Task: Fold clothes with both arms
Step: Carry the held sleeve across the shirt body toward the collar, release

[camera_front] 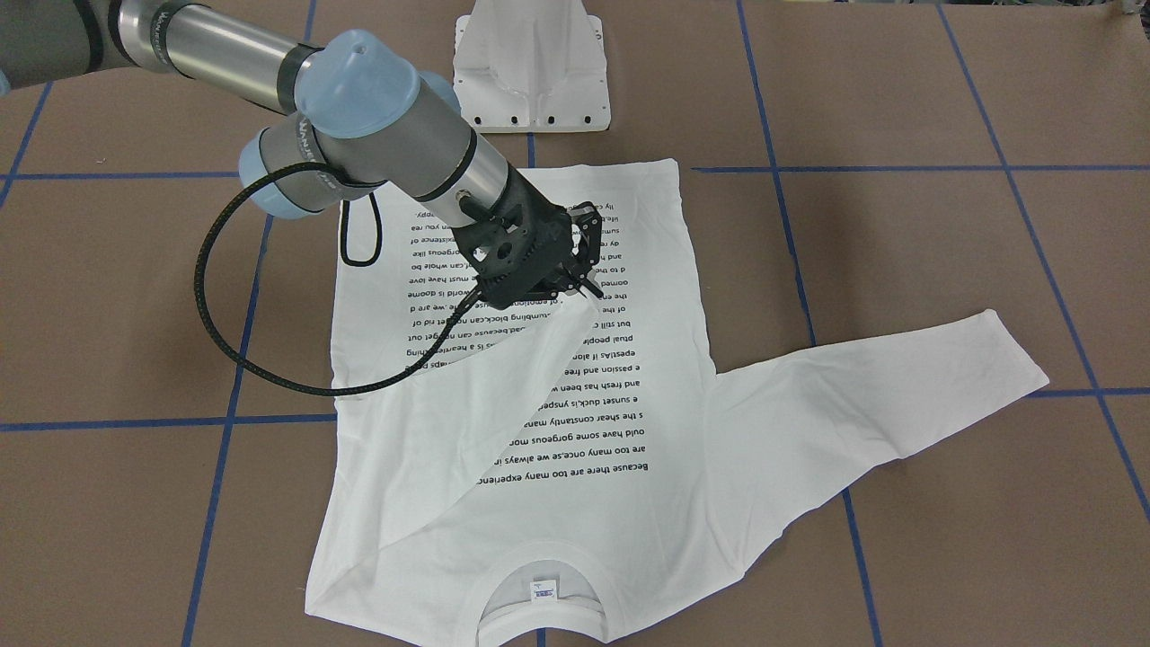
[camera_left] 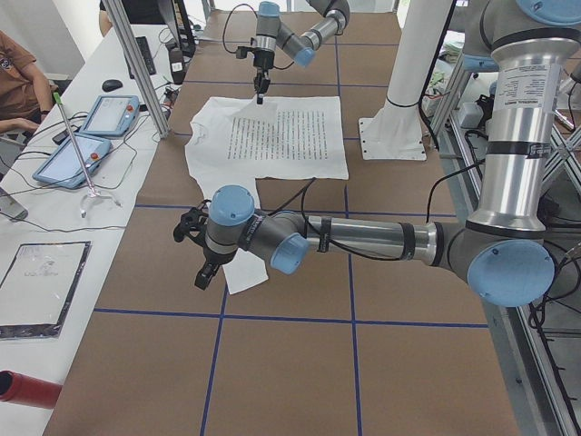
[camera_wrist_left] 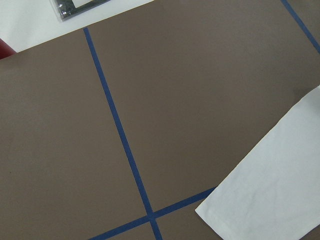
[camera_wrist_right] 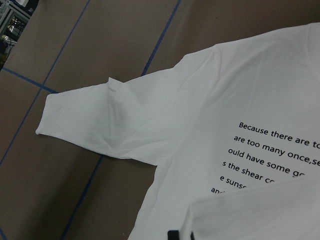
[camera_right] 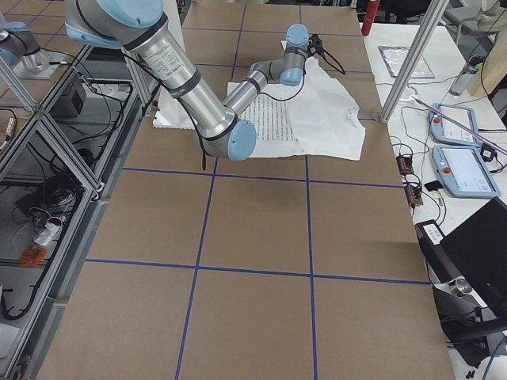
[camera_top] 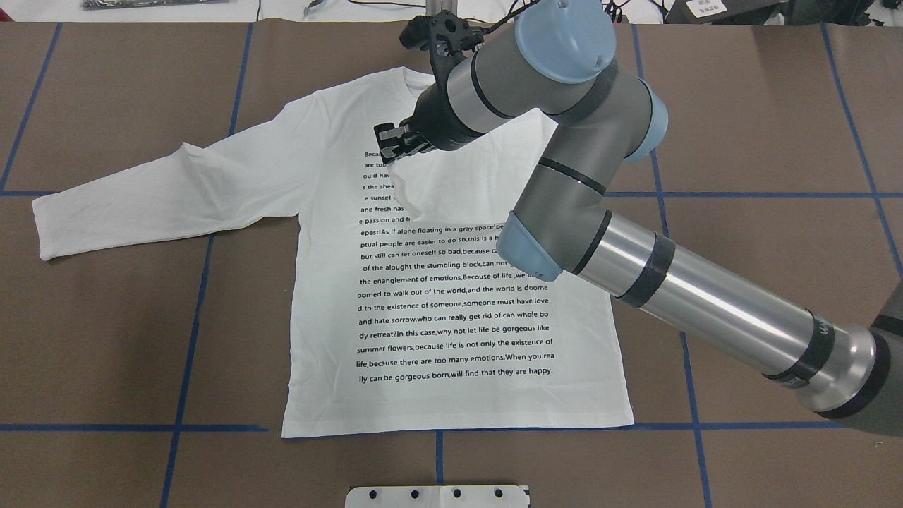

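Note:
The white long-sleeved T-shirt [camera_top: 451, 296] lies flat on the brown table, printed text up, its collar [camera_front: 542, 620] at the far side from the robot. My right gripper [camera_front: 586, 289] hovers over the chest and is shut on the cuff of one sleeve, which is lifted and drawn across the text; it also shows in the overhead view [camera_top: 392, 149]. The other sleeve [camera_top: 162, 190] lies stretched out flat. My left gripper [camera_left: 205, 272] hangs well above that sleeve's cuff [camera_wrist_left: 270, 190]; I cannot tell whether it is open or shut.
The white pedestal base [camera_front: 532, 63] stands at the robot's side of the shirt's hem. Blue tape lines [camera_top: 190, 339] grid the table. A side table with tablets [camera_left: 73, 159] and an operator [camera_left: 14, 82] lie beyond the collar side.

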Controlling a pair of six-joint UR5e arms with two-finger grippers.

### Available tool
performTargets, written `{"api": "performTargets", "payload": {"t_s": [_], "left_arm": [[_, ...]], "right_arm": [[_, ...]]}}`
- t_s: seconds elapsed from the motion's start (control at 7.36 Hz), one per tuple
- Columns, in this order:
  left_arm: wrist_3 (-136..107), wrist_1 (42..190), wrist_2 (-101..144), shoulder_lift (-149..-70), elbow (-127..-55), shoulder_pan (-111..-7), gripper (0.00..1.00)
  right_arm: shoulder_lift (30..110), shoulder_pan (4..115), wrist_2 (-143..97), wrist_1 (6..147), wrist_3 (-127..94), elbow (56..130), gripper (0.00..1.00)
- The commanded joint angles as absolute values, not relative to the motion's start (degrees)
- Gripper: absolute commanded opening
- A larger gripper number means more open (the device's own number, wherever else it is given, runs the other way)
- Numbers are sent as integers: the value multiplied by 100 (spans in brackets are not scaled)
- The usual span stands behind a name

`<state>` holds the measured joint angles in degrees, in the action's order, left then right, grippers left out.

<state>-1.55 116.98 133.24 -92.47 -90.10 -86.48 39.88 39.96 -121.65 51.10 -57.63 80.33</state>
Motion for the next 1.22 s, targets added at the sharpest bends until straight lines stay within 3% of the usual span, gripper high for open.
{"api": "performTargets", "payload": {"t_s": [0.0, 0.41, 0.95, 1.09], "left_arm": [[-167, 11698, 13324, -9202, -9044, -8648, 100], [-167, 11698, 13324, -9202, -9035, -8640, 100], [-149, 11698, 13324, -9202, -9026, -8640, 100], [-149, 11698, 13316, -9202, -9018, -8640, 100]], "right_arm": [[3744, 3807, -11885, 5098, -5731, 7534, 0], [3331, 3482, -11586, 5098, -5739, 6795, 0], [2226, 3393, -11225, 5080, -5739, 5084, 0], [2102, 3340, -11119, 5080, -5739, 4923, 31]]}}
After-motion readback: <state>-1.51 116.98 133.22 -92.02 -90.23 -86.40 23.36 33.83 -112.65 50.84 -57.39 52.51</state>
